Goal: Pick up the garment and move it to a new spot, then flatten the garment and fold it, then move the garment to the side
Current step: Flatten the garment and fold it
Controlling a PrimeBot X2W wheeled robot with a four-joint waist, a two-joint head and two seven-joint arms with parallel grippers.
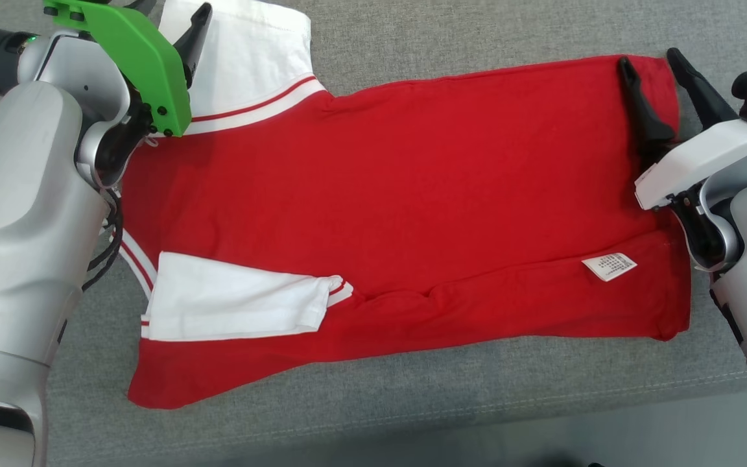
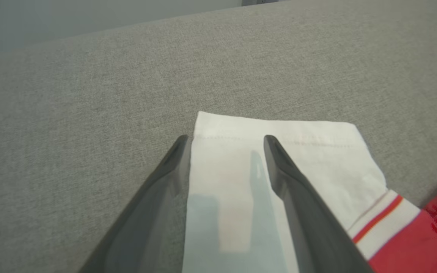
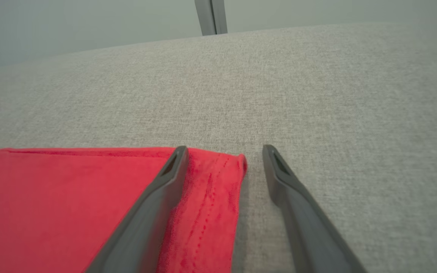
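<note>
Red cloth makes up most of the garment, a short-sleeved shirt lying flat and lengthwise across the grey fabric-covered worktop. Its sleeve end is toward the robot's left and its hem toward the right. The sleeves are white, each joined to the red body by a white band with a thin red stripe.

The far sleeve lies spread out flat, pointing away from the robot. The near sleeve is folded inward and rests on the red body. Along the near long side a strip of the red cloth is turned over onto the body, with soft wrinkles near its middle. A small white printed label lies face up on that strip near the hem end. The hem shows a line of stitching and ends in a neat corner.

The left hand, which carries a bright green cover, has its fingers spread. One finger is over the far sleeve and the other over bare grey fabric just beside the sleeve's edge. The right hand is likewise spread at the far hem corner, with one finger over the red cloth and the other over the bare worktop beside it. Whether either hand touches the cloth I cannot tell.
</note>
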